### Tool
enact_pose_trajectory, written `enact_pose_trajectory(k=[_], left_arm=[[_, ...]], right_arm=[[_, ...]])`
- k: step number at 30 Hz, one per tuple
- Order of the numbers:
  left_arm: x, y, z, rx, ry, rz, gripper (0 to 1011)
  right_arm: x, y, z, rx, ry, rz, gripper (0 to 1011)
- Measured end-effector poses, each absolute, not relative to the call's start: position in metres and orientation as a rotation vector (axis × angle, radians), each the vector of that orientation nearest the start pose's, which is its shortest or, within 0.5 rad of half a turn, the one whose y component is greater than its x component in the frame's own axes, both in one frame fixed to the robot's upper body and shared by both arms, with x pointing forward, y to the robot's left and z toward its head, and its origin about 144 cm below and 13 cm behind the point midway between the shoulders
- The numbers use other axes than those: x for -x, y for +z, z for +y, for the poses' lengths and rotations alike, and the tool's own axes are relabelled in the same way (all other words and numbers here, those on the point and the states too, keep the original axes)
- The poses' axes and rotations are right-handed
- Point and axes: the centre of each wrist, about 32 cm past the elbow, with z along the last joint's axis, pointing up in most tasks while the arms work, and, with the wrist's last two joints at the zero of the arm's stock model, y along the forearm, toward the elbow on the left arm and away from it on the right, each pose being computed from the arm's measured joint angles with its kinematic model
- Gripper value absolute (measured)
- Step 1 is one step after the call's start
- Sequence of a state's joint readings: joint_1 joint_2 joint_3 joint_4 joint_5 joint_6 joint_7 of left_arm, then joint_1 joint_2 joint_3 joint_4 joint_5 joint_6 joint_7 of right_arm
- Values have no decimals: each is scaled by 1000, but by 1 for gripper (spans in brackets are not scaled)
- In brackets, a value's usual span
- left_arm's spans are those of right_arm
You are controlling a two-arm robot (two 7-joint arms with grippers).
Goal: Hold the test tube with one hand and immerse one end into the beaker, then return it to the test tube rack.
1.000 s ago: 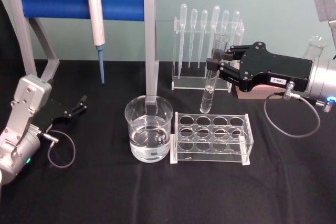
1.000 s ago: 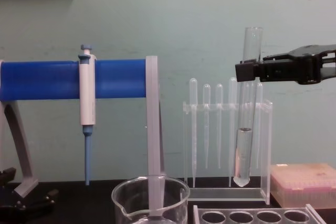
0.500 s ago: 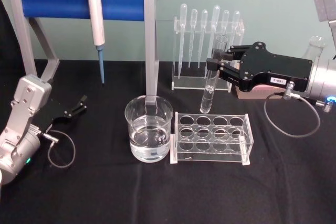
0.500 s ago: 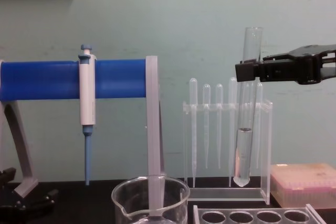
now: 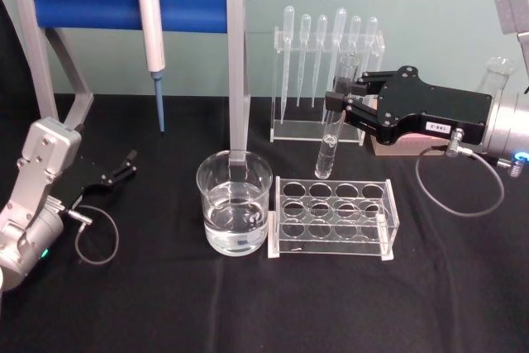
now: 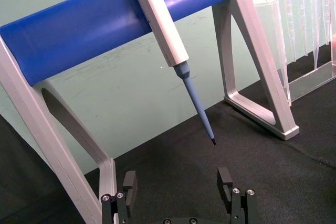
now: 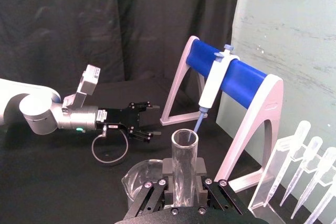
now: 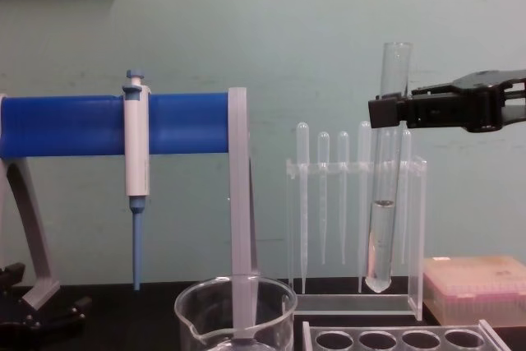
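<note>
Since the test tube (image 5: 329, 142) is thin clear glass, we judge it stiff, light, smooth enough to slip and quick to crack, so it wants a firm but gentle squeeze and no knock against the beaker (image 5: 216, 204) or the rack (image 5: 392, 219). We would take hold high on it, a little under the open rim, where the lip can act as a stop and the long lower part stays free for dipping. That is where the right gripper (image 5: 340, 105) has it, jaws closed narrow on the glass from both sides; the right wrist view shows the open mouth standing up between them. Hanging clear of the bench (image 5: 165, 303), the tube is close to upright, its round end above and just behind the rack, with the beaker to its left and well apart. Some clear liquid sits in its lower part in the chest view, so we think it should be kept upright while it travels. Beyond it stand the thin pipettes (image 5: 322, 39) in their own holder. Parked on the bench at the far left, the left gripper (image 5: 120, 169) has its jaws spread wide and holds nothing. One small white label (image 5: 436, 127) sits on the right gripper's body, but we cannot read its print, and we see no brand anywhere.
</note>
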State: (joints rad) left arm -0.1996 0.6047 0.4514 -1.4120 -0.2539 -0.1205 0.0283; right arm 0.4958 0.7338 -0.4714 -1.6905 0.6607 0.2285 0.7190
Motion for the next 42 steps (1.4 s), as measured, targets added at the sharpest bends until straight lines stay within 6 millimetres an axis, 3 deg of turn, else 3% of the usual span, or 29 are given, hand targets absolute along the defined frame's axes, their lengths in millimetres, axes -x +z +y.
enact_pose_trajectory(k=[42], left_arm=[[-489,1140,310,-304,1248,-285,1000]], right_arm=[[-528,1320,-292,157,-457,-127,234]])
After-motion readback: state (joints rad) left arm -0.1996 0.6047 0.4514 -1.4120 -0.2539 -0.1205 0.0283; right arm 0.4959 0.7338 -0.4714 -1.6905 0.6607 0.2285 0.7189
